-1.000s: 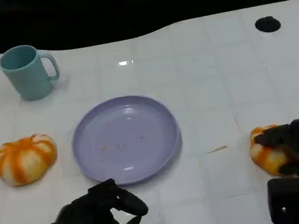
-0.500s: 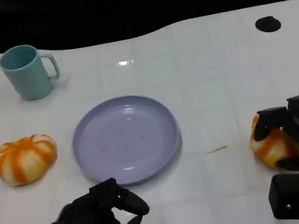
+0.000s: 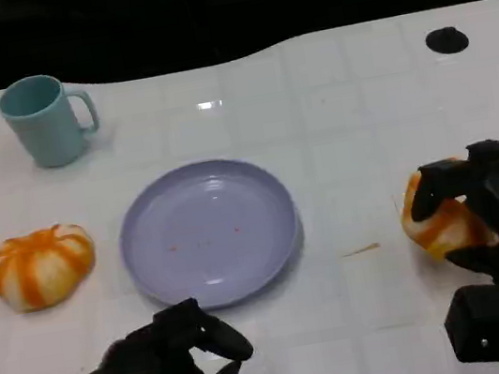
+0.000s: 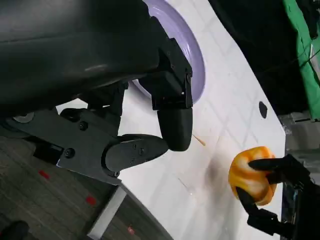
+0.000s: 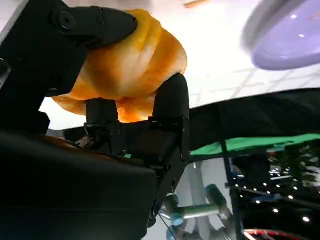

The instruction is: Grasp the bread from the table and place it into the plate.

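Observation:
My right hand (image 3: 490, 206) grips an orange and white bread roll (image 3: 433, 219) just above the table, right of the lilac plate (image 3: 210, 231). The right wrist view shows the roll (image 5: 130, 65) clamped between black fingers (image 5: 170, 102), with the plate (image 5: 287, 35) beyond. A second orange and white bread (image 3: 42, 265) lies on the table left of the plate. My left hand (image 3: 164, 367) hovers near the table's front edge below the plate, fingers curled in with nothing in them. In the left wrist view, its fingers (image 4: 172, 122) hang over the plate's rim (image 4: 192, 55), and the held roll (image 4: 250, 172) shows farther off.
A teal mug (image 3: 47, 119) stands at the back left. A small black disc (image 3: 446, 40) lies at the back right. A thin sliver (image 3: 362, 249) lies on the white table (image 3: 344, 124) between plate and right hand. Dark space runs behind the table's far edge.
My right hand has closed around the roll and raised it off the table, shifting slightly up and left. The left hand has barely moved.

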{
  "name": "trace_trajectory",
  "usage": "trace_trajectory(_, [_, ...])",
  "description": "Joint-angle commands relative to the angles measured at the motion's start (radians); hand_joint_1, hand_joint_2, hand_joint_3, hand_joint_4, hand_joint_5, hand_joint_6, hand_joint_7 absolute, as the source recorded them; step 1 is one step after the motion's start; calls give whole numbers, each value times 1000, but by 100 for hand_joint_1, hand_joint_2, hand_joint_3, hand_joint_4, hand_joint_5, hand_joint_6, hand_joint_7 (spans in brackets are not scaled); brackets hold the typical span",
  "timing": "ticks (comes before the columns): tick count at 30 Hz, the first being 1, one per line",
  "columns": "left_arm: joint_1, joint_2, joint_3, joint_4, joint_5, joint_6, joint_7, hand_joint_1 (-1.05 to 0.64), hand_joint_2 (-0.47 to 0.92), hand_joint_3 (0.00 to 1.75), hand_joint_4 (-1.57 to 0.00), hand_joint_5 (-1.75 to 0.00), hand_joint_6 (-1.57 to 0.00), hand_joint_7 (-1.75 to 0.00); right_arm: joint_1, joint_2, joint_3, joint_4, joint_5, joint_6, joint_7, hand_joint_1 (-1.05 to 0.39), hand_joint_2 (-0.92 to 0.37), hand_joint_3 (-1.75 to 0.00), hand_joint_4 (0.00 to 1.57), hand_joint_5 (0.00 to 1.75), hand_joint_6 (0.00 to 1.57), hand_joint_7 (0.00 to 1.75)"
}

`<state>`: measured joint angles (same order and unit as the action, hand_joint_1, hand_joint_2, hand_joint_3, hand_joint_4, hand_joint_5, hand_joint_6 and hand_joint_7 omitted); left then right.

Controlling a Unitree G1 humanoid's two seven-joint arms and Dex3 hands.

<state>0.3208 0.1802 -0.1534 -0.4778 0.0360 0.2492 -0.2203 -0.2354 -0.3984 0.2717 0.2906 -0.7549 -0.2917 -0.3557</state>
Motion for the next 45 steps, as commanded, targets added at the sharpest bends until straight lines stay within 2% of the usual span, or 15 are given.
trace_trajectory(1, [19, 10, 4, -4, 8, -10, 6, -24, 80, 64, -65, -175, -64, -128, 0, 20, -9, -60, 25, -25, -12, -7, -22, -138, 96, 175, 83, 156])
trace_trajectory(5, [25, 12, 3, -7, 9, -11, 5, -22, 80, 65, -65, -175, -63, -127, 1, 55, 1, -102, 44, -28, 15, -11, -22, -136, 98, 175, 81, 158])
trace_trajectory(6, [27, 13, 2, -9, 12, -11, 6, -22, 80, 65, -65, -175, -64, -127, -3, 65, 5, -112, 42, -25, 23, -11, -22, -136, 98, 175, 82, 155])
trace_trajectory(7, [28, 14, 1, -11, 14, -11, 6, -23, 80, 65, -65, -175, -64, -127, -8, 77, 8, -117, 44, -27, 26, -11, -21, -136, 98, 175, 87, 142])
trace_trajectory(9, [30, 15, 1, -14, 15, -12, 6, -23, 80, 65, -65, -175, -63, -127, -22, 104, 9, -114, 67, -33, 40, -11, -18, -139, 99, 175, 90, 136])
trace_trajectory(15, [29, 11, 0, -22, 16, 3, 8, -23, 81, 65, -65, -175, -63, -127, -72, 175, 19, -86, 123, -34, 91, -12, -22, -145, 100, 175, 87, 153])
trace_trajectory(19, [30, 7, 0, -18, 17, -5, 9, -22, 82, 65, -65, -175, -63, -127, -107, 219, 33, -52, 138, -26, 110, -9, -21, -144, 98, 175, 87, 147])
trace_trajectory(26, [34, 7, -7, -23, 28, -7, 9, -21, 81, 65, -66, -175, -63, -127, -171, 292, 58, 33, 167, -48, 116, -6, -22, -146, 98, 175, 80, 167])
trace_trajectory(33, [33, 8, -16, -23, 38, -9, 11, -23, 81, 65, -65, -175, -63, -128, -250, 360, 82, 150, 186, -72, 109, -8, -24, -147, 97, 175, 73, 174])
trace_trajectory(45, [50, -1, -20, -40, 27, -4, 11, -24, 81, 65, -63, -175, -63, -128, -354, 455, 126, 329, 159, -52, 72, -10, -30, -140, 98, 175, 72, 175])
